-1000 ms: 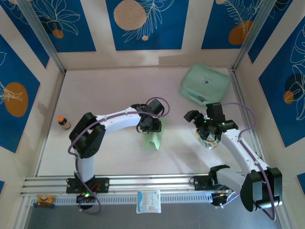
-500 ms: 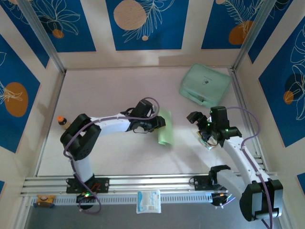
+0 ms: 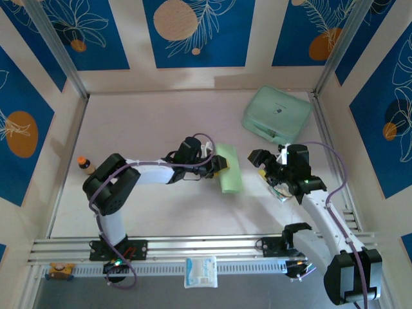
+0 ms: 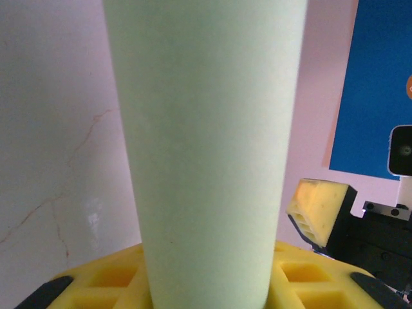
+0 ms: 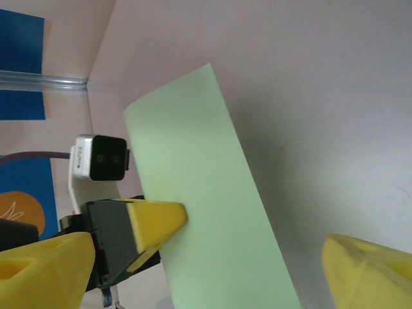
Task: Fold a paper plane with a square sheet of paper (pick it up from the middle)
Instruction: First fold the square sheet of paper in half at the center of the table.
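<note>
The paper (image 3: 228, 177) is showing pale green, the case (image 3: 277, 114) mint, the desk (image 3: 141, 122) a pinkish white, and blue wall panels (image 3: 199, 32) are sporting white leaves and orange discs.

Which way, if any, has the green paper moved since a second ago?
Yes: the paper shifted right and farther back, nearer the mint-green case.

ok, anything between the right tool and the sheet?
Nothing visible. The left tool holds the square sheet of paper up off the table. The right tool faces it, jaws open, with just bare table in the gap.
</note>
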Robot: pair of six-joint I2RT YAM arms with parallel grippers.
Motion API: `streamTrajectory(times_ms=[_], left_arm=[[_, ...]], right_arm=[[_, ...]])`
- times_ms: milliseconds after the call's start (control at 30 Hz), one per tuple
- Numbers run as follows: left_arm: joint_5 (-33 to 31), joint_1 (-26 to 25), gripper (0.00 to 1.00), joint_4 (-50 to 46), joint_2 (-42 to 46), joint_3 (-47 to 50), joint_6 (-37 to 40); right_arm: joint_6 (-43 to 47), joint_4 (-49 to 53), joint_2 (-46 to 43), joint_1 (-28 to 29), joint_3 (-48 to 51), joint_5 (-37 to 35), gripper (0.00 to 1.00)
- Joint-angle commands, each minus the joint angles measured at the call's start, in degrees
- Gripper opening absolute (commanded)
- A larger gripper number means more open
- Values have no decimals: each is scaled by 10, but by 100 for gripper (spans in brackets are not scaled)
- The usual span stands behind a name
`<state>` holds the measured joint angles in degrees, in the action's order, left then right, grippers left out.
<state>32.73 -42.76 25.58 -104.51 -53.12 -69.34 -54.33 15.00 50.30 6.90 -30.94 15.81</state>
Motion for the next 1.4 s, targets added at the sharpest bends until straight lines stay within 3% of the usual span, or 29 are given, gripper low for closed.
streamTrajectory(times_ms=[0, 567, 733, 1133, 1367], left_arm=[[21, 3, 36, -41, -15, -7, 28], [-26, 13, 42, -238, -31, -32, 136], [-59, 13, 48, -329, -27, -64, 186], [-147, 13, 63, -417, 8, -86, 234], [-163, 14, 56, -443, 6, -93, 249]], right_arm=[[15, -29, -8, 1, 16, 35, 91], [24, -53, 8, 14, 25, 44, 89], [23, -51, 29, 16, 17, 50, 89], [24, -47, 63, 28, 5, 50, 89], [25, -46, 85, 40, -5, 52, 89]])
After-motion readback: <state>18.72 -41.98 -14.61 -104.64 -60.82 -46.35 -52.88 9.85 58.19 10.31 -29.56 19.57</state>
